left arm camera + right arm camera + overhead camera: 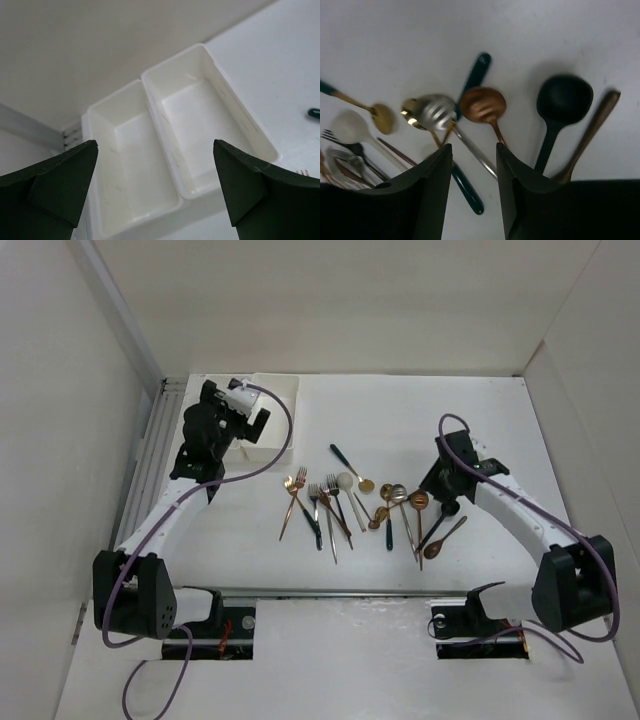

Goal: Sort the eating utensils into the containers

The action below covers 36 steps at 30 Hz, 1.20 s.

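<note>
The eating utensils (350,505) lie spread out mid-table: forks on the left, spoons on the right. My right gripper (438,490) hangs low over the spoons. In the right wrist view its jaws (474,147) stand partly apart, astride the handle of a silver spoon (437,112). A copper spoon (482,104) runs under the right finger. Nothing is pinched. The two white containers (135,165) (210,130) sit side by side, both empty. My left gripper (155,145) hovers wide open above them, at the back left (243,416).
A black spoon (564,100) and a brown one (592,127) lie right of the right gripper, and a dark green handle (470,190) lies under it. A gold spoon (382,117), a white spoon (350,127) and forks (345,155) lie to its left. White walls enclose the table.
</note>
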### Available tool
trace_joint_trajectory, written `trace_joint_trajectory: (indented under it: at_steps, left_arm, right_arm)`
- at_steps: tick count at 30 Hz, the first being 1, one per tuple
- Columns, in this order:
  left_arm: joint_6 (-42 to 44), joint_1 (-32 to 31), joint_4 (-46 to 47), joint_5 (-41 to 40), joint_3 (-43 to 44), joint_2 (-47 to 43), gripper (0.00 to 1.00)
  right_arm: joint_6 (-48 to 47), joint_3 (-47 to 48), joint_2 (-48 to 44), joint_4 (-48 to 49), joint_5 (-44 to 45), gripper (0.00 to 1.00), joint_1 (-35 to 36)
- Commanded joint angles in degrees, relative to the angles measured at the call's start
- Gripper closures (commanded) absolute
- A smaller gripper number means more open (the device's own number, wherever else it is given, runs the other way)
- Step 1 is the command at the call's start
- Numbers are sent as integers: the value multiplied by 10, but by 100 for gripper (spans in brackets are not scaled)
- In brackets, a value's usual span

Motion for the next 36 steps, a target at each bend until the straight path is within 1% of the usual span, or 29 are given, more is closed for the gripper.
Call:
trace_joint_trajectory:
  at_steps: [1, 2, 6, 7, 8, 9, 11, 14, 19, 22, 23, 24, 25, 26, 27, 28, 29, 30, 31, 32, 33, 34, 35, 36]
  left_arm:
    - [-35, 0, -80, 57, -12, -24, 0]
    - [-43, 0, -80, 72, -20, -24, 0]
    - [-78, 0, -73, 66, -45, -41, 0]
    - [-83, 0, -73, 59, -52, -41, 0]
    - [-83, 0, -73, 59, -52, -47, 0]
    - [-83, 0, -73, 59, -52, -47, 0]
    - [-83, 0, -68, 59, -58, -47, 0]
    - [-89, 0, -68, 49, -58, -47, 0]
    - [-89, 0, -68, 26, -58, -47, 0]
    - [-94, 0, -68, 26, -58, -47, 0]
    - [-94, 0, -68, 26, -58, -47, 0]
    - [-99, 0, -68, 26, -58, -47, 0]
    - [-99, 0, -68, 26, -52, -47, 0]
    - [-99, 0, -68, 31, -52, -47, 0]
    - [-93, 0, -68, 31, -46, -41, 0]
    - [-93, 0, -68, 40, -45, -41, 0]
    - [-81, 0, -81, 47, -38, -34, 1]
    - [-81, 0, -86, 66, -31, -34, 3]
    - [-81, 0, -94, 78, -13, -27, 3]
    - [-81, 0, -114, 90, -1, -27, 3]
    - [-81, -5, -129, 122, 15, -10, 3]
    - [-81, -5, -145, 146, 54, -1, 3]
    - [-81, -5, -162, 174, 76, 9, 3]
    - [-86, -12, -184, 204, 97, 28, 3]
  right_arm:
    - [98, -9, 6, -45, -33, 55, 5]
    - [104, -9, 6, -55, -25, 55, 5]
    - [142, -52, 0, -92, 0, 54, 5]
    - [148, -59, -6, -97, 8, 48, 5]
    - [148, -64, -6, -98, 8, 48, 5]
    - [148, -64, -6, -98, 8, 42, 0]
    - [136, -70, 29, -98, 8, 40, -8]
    - [128, -64, 90, -91, 8, 41, -21]
    - [122, -69, 120, -51, 1, 50, -21]
    - [117, -63, 127, -39, 1, 71, -21]
    - [117, -56, 127, -39, 13, 88, -21]
    - [117, -50, 127, -53, 22, 96, -21]
    - [117, -41, 127, -66, 34, 100, -21]
    - [117, -30, 127, -80, 64, 100, -21]
    - [117, 0, 127, -97, 82, 100, -21]
    - [117, 20, 111, -142, 104, 100, -21]
    - [117, 46, 102, -167, 130, 100, -21]
    - [117, 77, 93, -189, 190, 100, 1]
    - [108, 150, 86, -217, 221, 100, 15]
    - [68, 190, 81, -217, 246, 100, 30]
    - [29, 227, 81, -191, 260, 100, 46]
    - [-18, 290, 90, -118, 260, 100, 78]
    - [-63, 317, 115, -75, 248, 100, 93]
    - [-127, 339, 133, -33, 230, 100, 104]
